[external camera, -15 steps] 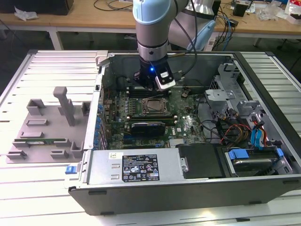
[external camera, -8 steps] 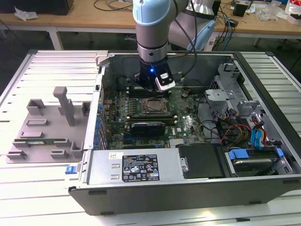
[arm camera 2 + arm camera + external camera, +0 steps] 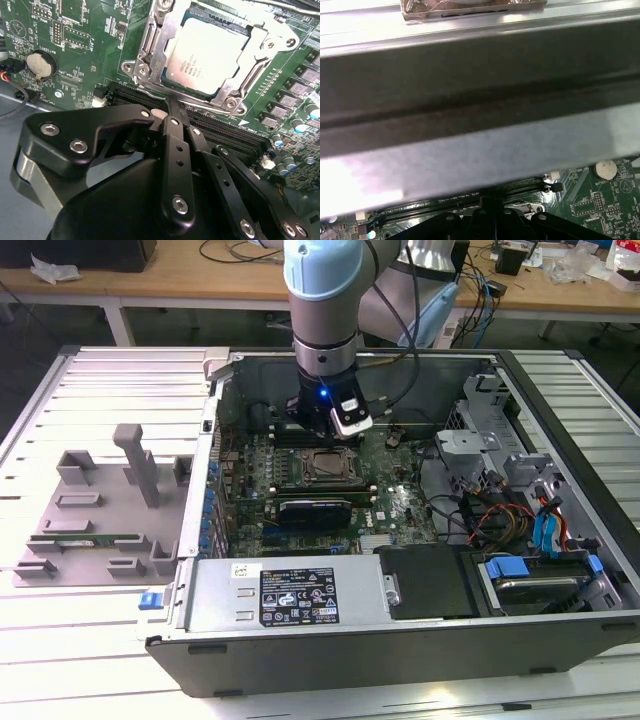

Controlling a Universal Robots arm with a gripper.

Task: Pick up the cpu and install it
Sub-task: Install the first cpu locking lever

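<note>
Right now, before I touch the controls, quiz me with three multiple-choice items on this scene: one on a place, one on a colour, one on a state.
1. Where is the cpu?
A. On the grey tray outside the case
B. In the metal-framed socket on the motherboard
C. On the power supply

2. What colour is the motherboard?
A. Green
B. Red
C. White

3. How is the computer case?
A. Closed with its side panel on
C. Standing upright
B. Lying open, insides showing

Answers: 1 B, the second wrist view shows the silver chip sitting inside the socket frame. 2 A, the board is green in both wrist views. 3 B, the exterior view looks straight into the open case, with the gripper down over the board.
</note>
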